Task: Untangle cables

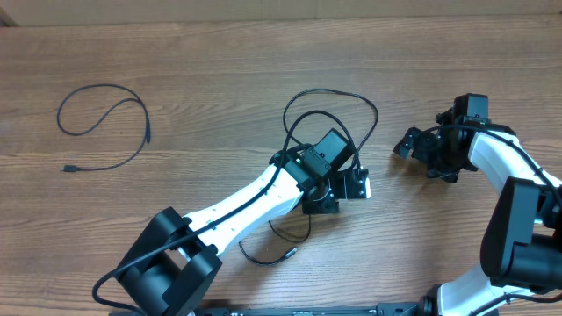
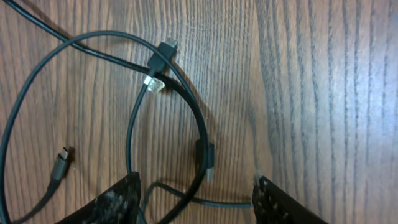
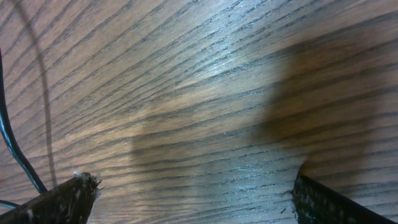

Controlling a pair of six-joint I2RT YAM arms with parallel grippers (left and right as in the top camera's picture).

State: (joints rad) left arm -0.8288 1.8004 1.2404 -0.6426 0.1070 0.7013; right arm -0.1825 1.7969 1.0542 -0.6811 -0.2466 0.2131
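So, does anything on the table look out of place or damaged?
Nothing looks damaged. The tangled cables mid-table stand out: their loops cross, with a pale clip at one crossing. One cable lies apart, far left.

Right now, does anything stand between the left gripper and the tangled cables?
Nothing visible does. The left gripper is open directly above the tangled cables, with only bare table around them. One cord runs between its fingers.

The left arm (image 1: 255, 197) stretches diagonally from its base toward the middle. The left gripper (image 1: 340, 193) points down, its jaws partly apart and clamping nothing. The right arm (image 1: 509, 171) folds back leftward. The right gripper (image 1: 423, 156) is spread wide, its fingers (image 3: 62, 199) holding nothing.
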